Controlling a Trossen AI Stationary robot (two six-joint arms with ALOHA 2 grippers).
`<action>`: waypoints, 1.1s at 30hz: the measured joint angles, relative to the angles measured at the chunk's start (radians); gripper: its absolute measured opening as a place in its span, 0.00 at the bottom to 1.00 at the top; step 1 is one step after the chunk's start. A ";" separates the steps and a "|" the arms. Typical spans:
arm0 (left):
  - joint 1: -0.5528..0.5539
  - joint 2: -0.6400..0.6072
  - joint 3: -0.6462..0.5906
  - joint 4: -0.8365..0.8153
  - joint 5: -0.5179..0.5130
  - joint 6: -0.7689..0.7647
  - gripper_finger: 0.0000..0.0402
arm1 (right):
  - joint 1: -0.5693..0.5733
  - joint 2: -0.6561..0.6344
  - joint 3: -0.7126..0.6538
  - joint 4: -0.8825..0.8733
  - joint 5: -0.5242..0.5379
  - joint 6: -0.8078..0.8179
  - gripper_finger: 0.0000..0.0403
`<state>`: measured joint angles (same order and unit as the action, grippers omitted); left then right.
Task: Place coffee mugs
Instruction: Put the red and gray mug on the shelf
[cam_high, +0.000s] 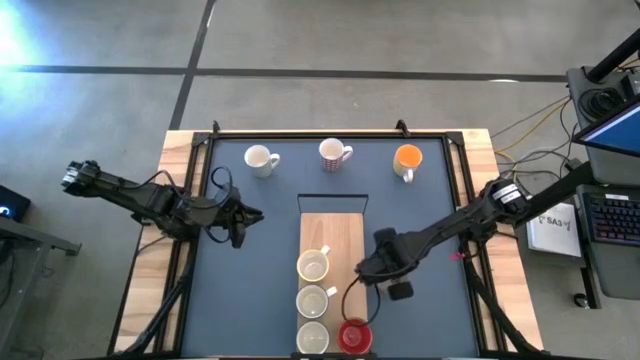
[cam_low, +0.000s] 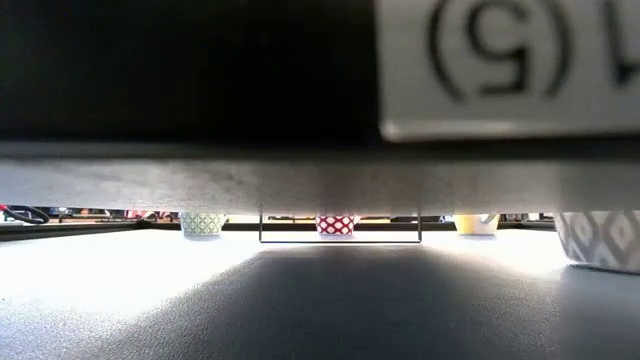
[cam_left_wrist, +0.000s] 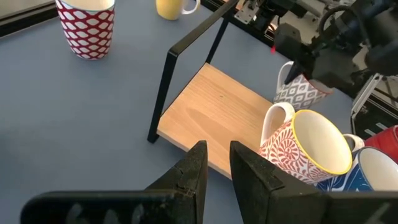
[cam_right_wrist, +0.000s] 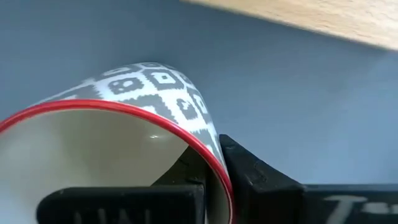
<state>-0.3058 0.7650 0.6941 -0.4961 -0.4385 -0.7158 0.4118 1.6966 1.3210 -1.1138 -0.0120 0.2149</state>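
Right gripper (cam_right_wrist: 211, 180) pinches the rim of a grey-patterned, red-rimmed mug (cam_right_wrist: 143, 93), jaws clamped across its wall, just right of the wooden board (cam_high: 332, 240). Keep it level, probably clearing the row of mugs (cam_high: 313, 266). Left gripper (cam_left_wrist: 216, 171) waits, jaws nearly closed, empty.

Three mugs stand well apart along the far side of the dark table (cam_high: 270, 215): a white mug (cam_high: 260, 159) at left, a patterned mug (cam_high: 333, 153) in the middle, an orange mug (cam_high: 407, 159) at right. A wooden board (cam_high: 333, 232) carries three pale mugs (cam_high: 313, 266) in a near column, a red mug (cam_high: 354, 335) beside them. The left gripper (cam_high: 245, 222) hovers left of the board; the right gripper (cam_high: 372, 265) sits at its right edge.
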 joint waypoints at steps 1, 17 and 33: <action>0.000 0.000 0.000 0.000 0.000 0.000 0.13 | 0.000 -0.007 0.006 -0.002 0.000 0.033 0.04; 0.000 0.000 0.000 -0.008 0.001 0.014 0.13 | -0.027 -0.042 0.150 -0.031 -0.076 0.775 0.04; 0.000 0.000 0.000 -0.038 0.004 0.027 0.13 | -0.019 -0.042 0.164 0.072 -0.068 1.048 0.03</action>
<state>-0.3058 0.7650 0.6937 -0.5343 -0.4344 -0.6890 0.3927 1.6550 1.4853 -1.0422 -0.0797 1.2625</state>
